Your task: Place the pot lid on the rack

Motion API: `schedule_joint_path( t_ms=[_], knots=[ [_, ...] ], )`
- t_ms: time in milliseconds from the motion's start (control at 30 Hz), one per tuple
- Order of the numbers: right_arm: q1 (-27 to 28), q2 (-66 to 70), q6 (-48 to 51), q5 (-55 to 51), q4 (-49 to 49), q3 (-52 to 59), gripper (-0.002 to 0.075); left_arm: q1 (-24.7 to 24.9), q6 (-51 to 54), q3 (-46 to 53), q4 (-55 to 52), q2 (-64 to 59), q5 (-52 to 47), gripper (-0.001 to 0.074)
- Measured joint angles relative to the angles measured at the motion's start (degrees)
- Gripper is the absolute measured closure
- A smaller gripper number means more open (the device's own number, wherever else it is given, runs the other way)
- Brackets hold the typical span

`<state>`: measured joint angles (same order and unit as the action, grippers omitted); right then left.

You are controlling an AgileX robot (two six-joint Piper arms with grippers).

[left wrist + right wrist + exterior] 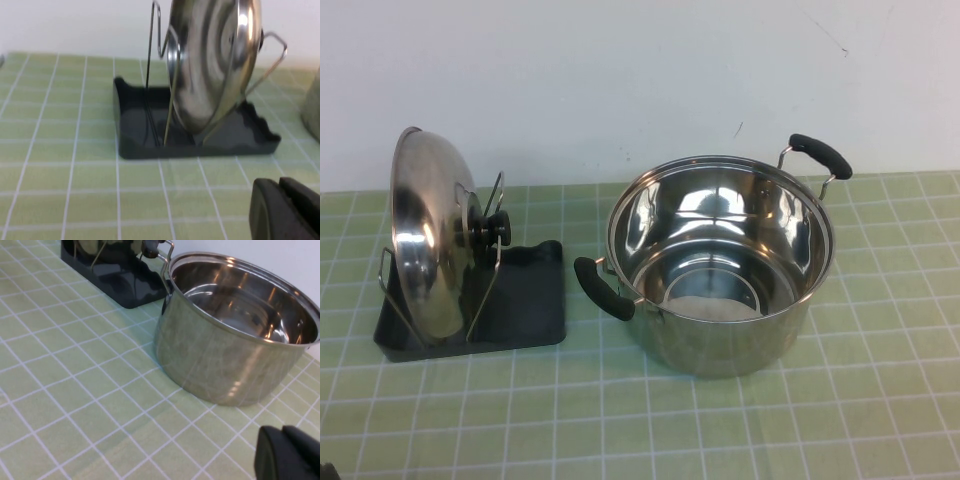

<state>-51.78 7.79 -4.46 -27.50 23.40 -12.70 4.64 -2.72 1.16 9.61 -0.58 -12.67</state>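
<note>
The shiny steel pot lid (425, 240) stands on edge in the black rack (525, 305) at the table's left, leaning between the wire uprights, its black knob (492, 228) facing the pot. In the left wrist view the lid (215, 65) stands in the rack (145, 135), and my left gripper (280, 186) is shut and empty, low over the mat, well short of the rack. My right gripper (283, 431) is shut and empty, well above the mat in front of the pot. Neither gripper shows in the high view.
A deep steel pot (720, 270) with two black handles stands right of the rack, open and empty; it also shows in the right wrist view (225, 355), with the rack (120, 277) behind it. A green tiled mat (650, 420) covers the table. A white wall runs behind.
</note>
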Motion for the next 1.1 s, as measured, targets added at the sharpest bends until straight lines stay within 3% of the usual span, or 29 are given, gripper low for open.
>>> schedule_joint_path(
  t_ms=[133, 1100],
  knots=[
    [0.0, 0.0, 0.0, -0.11, 0.0, 0.0, 0.0727, 0.0, -0.74, 0.0, -0.83, 1.09, -4.61, 0.0736],
    [0.0, 0.0, 0.0, -0.23, 0.0, 0.09, 0.0727, 0.0, 3.94, -0.1, -1.08, 1.27, -4.91, 0.0736]
  ],
)
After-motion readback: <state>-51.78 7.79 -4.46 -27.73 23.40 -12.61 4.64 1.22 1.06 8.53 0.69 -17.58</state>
